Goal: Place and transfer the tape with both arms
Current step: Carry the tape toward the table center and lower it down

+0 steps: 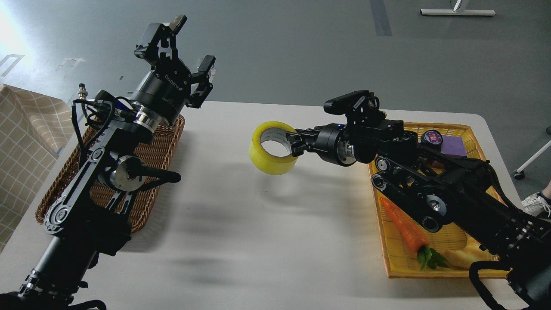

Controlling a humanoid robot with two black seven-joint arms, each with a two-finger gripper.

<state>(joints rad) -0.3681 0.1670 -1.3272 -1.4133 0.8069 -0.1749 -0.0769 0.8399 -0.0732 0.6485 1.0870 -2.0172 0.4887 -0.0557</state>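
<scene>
The tape (273, 147), a yellow translucent roll with a pale printed core, hangs in the air over the middle of the white table (258, 232). My right gripper (294, 144) is shut on the roll's right wall, one finger inside the core. The right arm reaches in from the lower right across the yellow basket (430, 271). My left gripper (189, 47) is open and empty, raised above the far end of the brown wicker basket (161, 148), well left of the tape.
The yellow basket holds a carrot (404, 228), a croissant (462, 257) partly hidden by the arm, a small jar (431, 137) and a purple block (454, 146). A checked cloth (26, 142) lies at the left edge.
</scene>
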